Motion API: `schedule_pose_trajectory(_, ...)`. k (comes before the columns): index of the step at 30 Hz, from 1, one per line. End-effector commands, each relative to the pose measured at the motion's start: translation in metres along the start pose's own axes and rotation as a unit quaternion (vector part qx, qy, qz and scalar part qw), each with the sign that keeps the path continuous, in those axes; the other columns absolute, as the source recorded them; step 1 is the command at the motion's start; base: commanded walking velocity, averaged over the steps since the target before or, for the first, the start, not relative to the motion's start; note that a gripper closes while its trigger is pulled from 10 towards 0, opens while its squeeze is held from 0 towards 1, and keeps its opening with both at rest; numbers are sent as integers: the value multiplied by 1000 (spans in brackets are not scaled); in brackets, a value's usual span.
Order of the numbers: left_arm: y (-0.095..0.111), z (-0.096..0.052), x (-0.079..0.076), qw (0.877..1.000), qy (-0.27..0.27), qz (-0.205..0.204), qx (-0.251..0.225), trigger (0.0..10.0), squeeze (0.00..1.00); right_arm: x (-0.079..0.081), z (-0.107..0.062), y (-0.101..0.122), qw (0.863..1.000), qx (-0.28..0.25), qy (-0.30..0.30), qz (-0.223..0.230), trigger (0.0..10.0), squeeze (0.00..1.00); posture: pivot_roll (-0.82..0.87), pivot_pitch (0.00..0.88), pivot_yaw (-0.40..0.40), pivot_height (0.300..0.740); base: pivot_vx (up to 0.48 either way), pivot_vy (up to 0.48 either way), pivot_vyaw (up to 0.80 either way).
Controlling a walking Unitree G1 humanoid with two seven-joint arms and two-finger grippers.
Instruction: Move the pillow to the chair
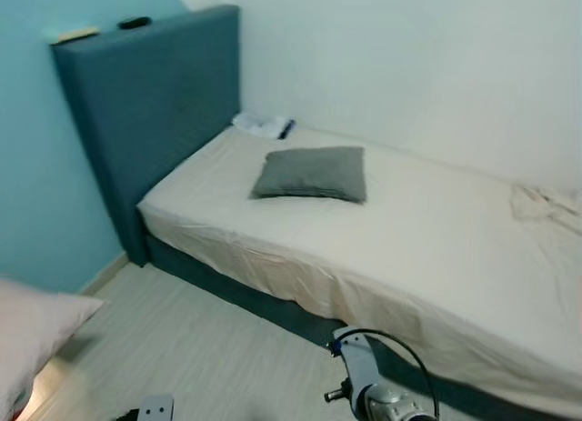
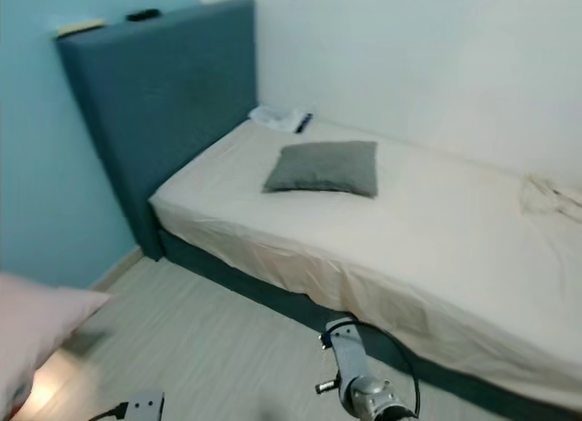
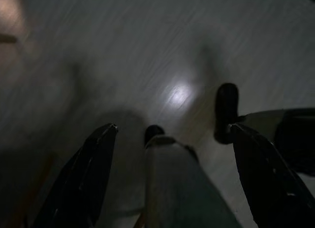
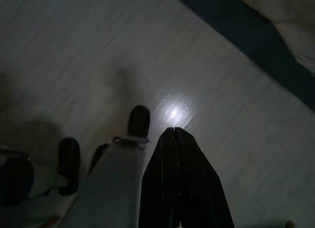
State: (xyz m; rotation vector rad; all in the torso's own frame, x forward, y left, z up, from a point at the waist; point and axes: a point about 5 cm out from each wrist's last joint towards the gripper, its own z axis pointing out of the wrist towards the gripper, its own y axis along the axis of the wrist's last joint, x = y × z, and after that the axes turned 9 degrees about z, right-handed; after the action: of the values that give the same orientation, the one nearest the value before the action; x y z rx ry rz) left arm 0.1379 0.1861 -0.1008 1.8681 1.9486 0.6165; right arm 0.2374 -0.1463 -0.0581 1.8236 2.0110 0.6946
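Grey pillow (image 1: 311,174) on bed (image 1: 427,248); L end effector (image 3: 172,154) spread wide, R end effector (image 4: 176,139) closed, both empty

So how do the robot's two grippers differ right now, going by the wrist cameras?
The left gripper has its two black fingers spread wide apart, while the right gripper has its fingers pressed together to a single point. Past the right gripper a strip of the dark bed base shows; past the left gripper there is just floor. Both hang over the pale floor and hold nothing.
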Motion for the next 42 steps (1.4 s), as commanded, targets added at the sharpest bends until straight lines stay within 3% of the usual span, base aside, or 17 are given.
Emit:
schedule_pose_trajectory(1,-4,-1,-3,1000,-2,-13,6,10000,0,0,0,6,1000,-12,4,1,10000,0,1,43,-64,740,0,0,-606)
schedule_pose_trajectory(8,-5,-1,-3,1000,-4,-20,12,10000,0,7,1,-1,999,2,17,-44,10000,0,-19,33,-53,740,0,0,-606)
schedule_pose_trajectory(12,-3,0,-4,1000,-16,3,13,10000,0,12,1,-11,996,15,30,-83,10000,0,-43,40,-34,740,0,0,-606)
schedule_pose_trajectory(16,11,4,-6,1000,-15,1,-1,10000,0,7,0,-18,998,28,24,-53,10000,0,-9,34,-49,740,0,0,-606)
schedule_pose_trajectory(20,21,6,-7,1000,-15,6,-15,10000,0,7,0,-12,996,23,27,-87,10000,0,-5,29,-53,740,0,0,-616)
schedule_pose_trajectory(24,15,4,-5,1000,-10,-10,-12,10000,0,12,1,-10,996,19,31,-83,10000,0,14,39,-66,740,0,0,-616)
schedule_pose_trajectory(29,0,0,1,1000,3,-16,8,10000,0,22,2,-10,992,17,49,-112,10000,0,26,42,-67,740,0,0,-656)
schedule_pose_trajectory(35,-17,-4,3,1000,6,-5,30,10000,0,19,2,-8,993,14,44,-107,10000,0,28,20,-69,740,0,0,-109)
schedule_pose_trajectory(42,-14,-3,2,1000,3,-1,27,10000,0,18,2,-6,991,15,43,-124,10000,0,28,9,-75,740,0,0,0)
